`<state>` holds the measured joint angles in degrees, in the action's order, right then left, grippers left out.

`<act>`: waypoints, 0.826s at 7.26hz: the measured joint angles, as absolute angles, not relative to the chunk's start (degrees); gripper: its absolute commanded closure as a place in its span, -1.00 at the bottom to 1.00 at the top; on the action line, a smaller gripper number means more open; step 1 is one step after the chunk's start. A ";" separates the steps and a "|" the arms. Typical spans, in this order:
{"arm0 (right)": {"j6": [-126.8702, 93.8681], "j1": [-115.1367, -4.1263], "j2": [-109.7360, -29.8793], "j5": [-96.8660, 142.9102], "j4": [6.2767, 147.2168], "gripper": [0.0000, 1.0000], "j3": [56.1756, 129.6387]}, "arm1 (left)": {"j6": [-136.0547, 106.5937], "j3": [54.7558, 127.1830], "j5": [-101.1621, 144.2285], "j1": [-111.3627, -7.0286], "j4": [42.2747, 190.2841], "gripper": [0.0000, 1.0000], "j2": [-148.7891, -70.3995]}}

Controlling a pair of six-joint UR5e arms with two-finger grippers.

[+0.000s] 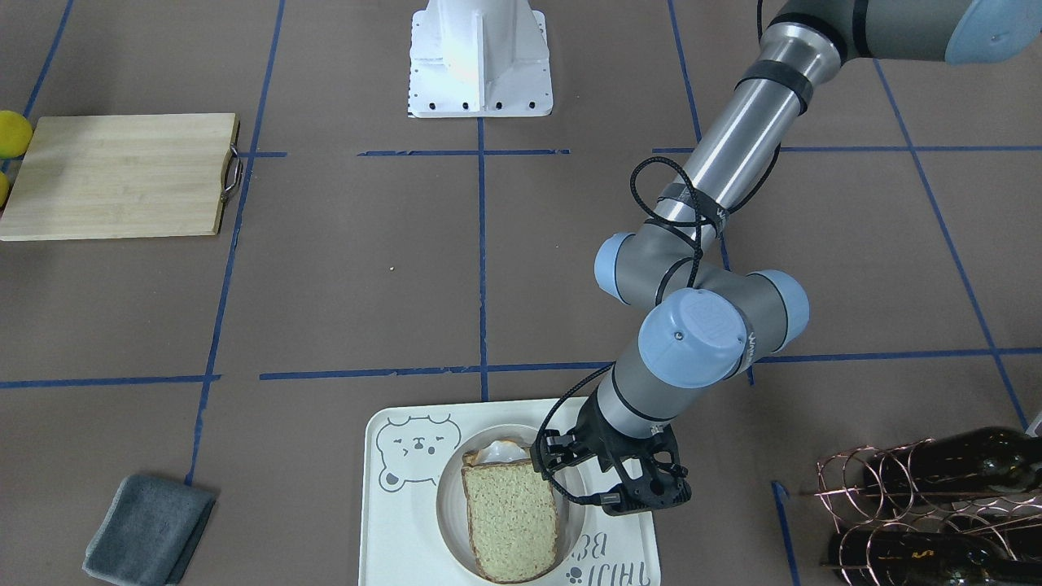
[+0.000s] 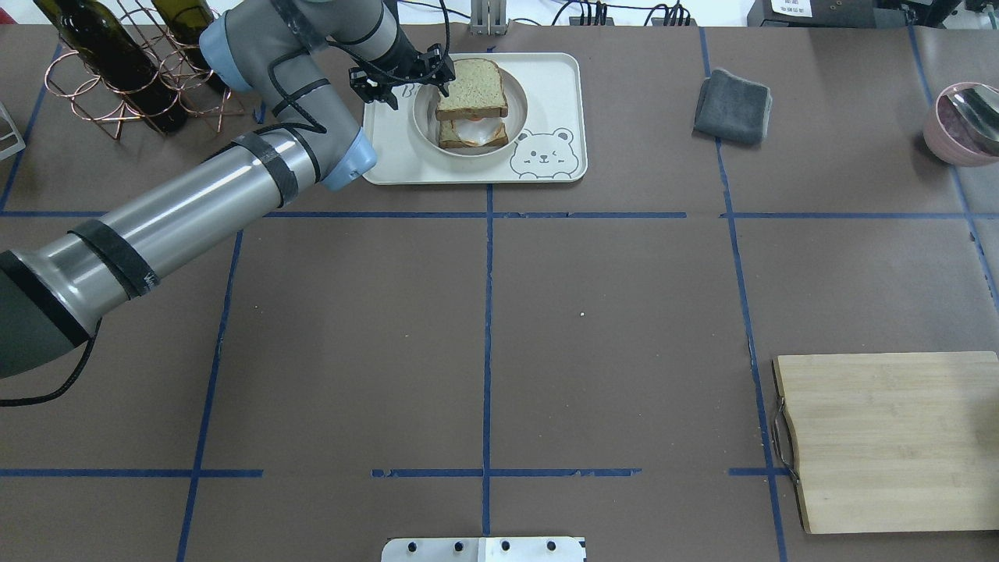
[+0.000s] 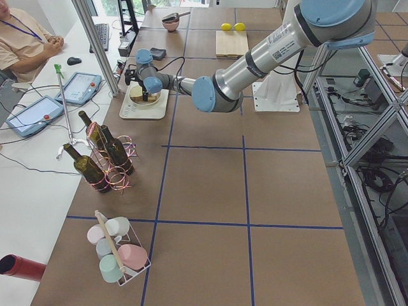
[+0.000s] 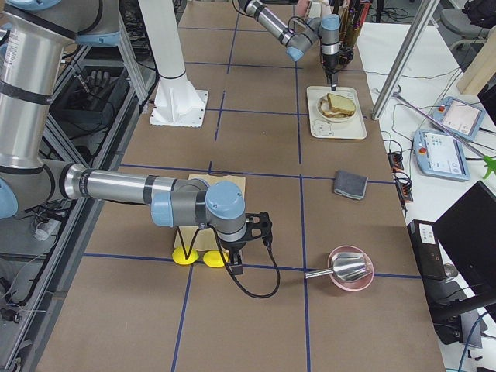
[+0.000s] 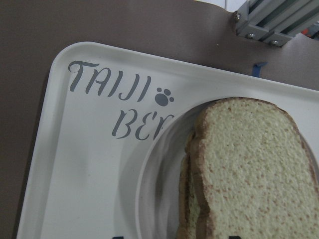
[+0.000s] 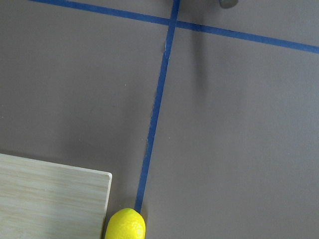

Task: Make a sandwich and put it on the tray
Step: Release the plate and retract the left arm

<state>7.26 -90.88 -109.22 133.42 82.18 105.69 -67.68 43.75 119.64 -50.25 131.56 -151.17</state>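
A sandwich (image 2: 471, 94) of two brown-crusted wholemeal slices, with white egg and a little orange yolk showing between them, is being carried on a small round off-white plate (image 2: 472, 152) inside the cream tray (image 2: 546, 86), the top slice shifted off the lower one. The left gripper (image 2: 439, 76) is being held at the top slice's edge, and the right gripper (image 4: 236, 263) near two lemons (image 4: 194, 256) by the cutting board (image 2: 890, 437); both grippers' fingers are apart. The brown table (image 2: 351, 328) is being crossed by blue tape lines, and grey lettering (image 5: 109, 84), "TAIJI" and "BE", is being shown on the tray beside a paw print.
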 measured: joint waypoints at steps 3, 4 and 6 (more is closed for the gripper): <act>6.82 -90.88 -109.12 133.42 82.18 -1.00 105.84 | -59.97 74.06 120.07 -50.61 118.63 -1.00 -133.90; 6.50 -90.86 -109.10 133.42 82.18 -1.00 105.90 | -55.19 84.24 120.12 -50.77 113.49 -1.00 -127.47; 6.20 -90.81 -109.08 133.44 82.20 -1.00 105.86 | -44.51 100.04 120.14 -52.60 104.62 -1.00 -116.58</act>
<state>6.20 -90.81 -109.08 133.44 82.20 105.86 -44.51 100.04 120.14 -52.60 104.62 -116.58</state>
